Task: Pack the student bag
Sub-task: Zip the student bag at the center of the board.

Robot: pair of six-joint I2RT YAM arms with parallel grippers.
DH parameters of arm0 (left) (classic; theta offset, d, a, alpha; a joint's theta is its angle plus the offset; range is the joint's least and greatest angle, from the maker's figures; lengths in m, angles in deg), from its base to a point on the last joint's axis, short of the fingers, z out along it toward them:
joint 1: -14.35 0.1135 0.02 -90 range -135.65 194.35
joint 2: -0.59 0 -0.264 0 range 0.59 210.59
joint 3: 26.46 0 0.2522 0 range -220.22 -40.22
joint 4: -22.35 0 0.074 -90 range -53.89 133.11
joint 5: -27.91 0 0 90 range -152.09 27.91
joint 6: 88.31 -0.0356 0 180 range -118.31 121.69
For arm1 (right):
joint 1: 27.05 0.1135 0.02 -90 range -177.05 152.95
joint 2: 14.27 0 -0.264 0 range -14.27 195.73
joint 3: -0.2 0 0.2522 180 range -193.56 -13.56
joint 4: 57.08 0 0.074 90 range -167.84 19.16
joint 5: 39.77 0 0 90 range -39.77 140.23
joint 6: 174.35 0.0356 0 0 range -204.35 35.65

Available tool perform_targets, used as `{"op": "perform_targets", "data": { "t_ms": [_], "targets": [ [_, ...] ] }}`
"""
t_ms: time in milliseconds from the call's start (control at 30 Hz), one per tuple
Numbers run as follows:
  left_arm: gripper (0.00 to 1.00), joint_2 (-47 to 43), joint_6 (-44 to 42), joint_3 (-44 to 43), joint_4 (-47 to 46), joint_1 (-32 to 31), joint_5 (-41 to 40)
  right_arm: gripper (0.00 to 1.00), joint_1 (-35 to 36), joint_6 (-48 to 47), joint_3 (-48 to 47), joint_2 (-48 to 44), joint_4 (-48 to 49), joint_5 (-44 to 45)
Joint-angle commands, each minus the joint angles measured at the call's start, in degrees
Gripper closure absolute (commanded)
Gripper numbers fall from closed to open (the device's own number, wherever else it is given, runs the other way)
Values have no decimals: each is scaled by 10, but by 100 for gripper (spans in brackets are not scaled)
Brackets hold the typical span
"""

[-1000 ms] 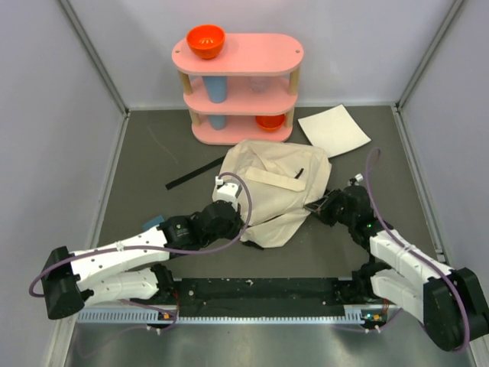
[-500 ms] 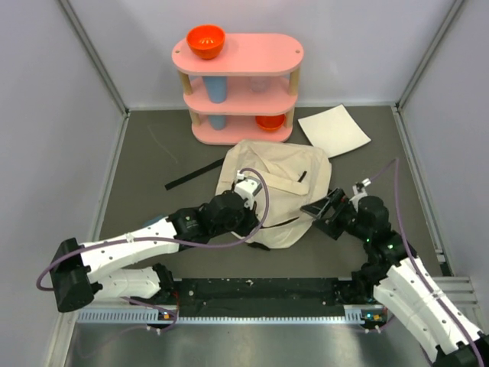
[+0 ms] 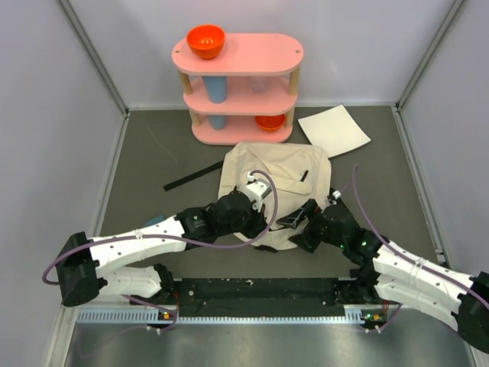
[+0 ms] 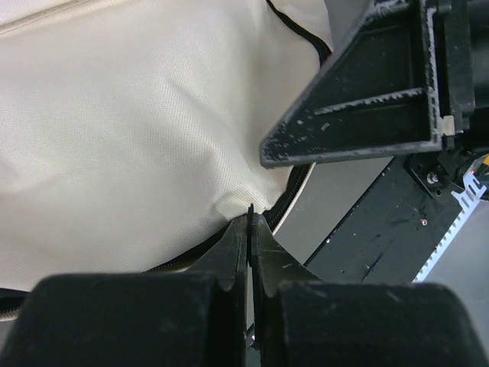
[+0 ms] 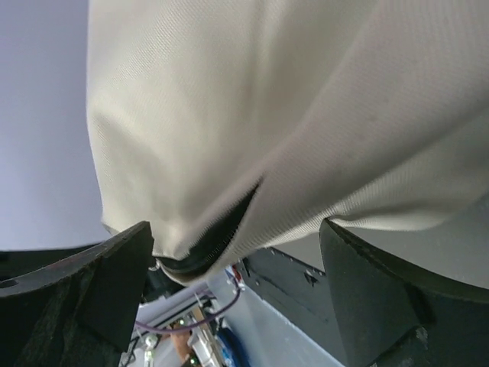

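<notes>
Grey walls close in the dark grey bench [image 3: 153,160] in front of you. At the far side stands a pink three-tier wooden shelf [image 3: 238,53] with an orange plastic bowl [image 3: 205,40] on its top deck and a light blue cup [image 3: 215,89] on the middle one. A flat white square sheet [image 3: 334,130] lies to the right of the shelf, and a thin black strip [image 3: 195,174] lies on the bench to the left of the bag.

Your cream soft fabric backpack [image 3: 279,172] lies slumped in the middle of the bench, just in front of the shelf, its near edge towards the arms. Both arms reach in to that near edge.

Your left gripper [image 4: 250,218] has its fingers pressed together, pinching a small fold of the backpack's fabric right beside the dark zipper line. In the overhead view the left gripper [image 3: 258,229] sits at the near-left part of the bag.

Your right gripper [image 5: 237,229] is spread wide, one black finger on each side of its wrist view, with the cream fabric and a dark zipper gap bulging between them. No fabric is clamped. From above, the right gripper [image 3: 298,223] is at the backpack's near-right edge, close to the left one.
</notes>
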Motion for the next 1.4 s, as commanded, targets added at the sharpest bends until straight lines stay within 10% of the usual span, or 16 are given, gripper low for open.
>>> {"op": "perform_targets", "data": {
  "t_ms": [0, 100, 233, 267, 667, 1367],
  "targets": [
    [100, -2, -4, -22, -59, -11, 26, 14, 8, 20, -40, 22, 77, 66],
    [100, -2, -5, -18, -60, -12, 46, 30, 8, 19, -43, 20, 87, 89],
    [100, 1, -12, -18, -57, -12, 43, 97, 8, 17, -45, -1, 60, 111],
    [100, 0, -13, -17, -55, -13, 37, 100, 8, 17, -45, -10, 55, 124],
    [100, -65, 15, 25, 23, -12, -159, 100, -150, -16, 42, -217, -126, 116],
    [100, -45, 37, 69, 1, 6, -197, 100, -362, -311, -127, -64, -208, 109]
  ]
}}
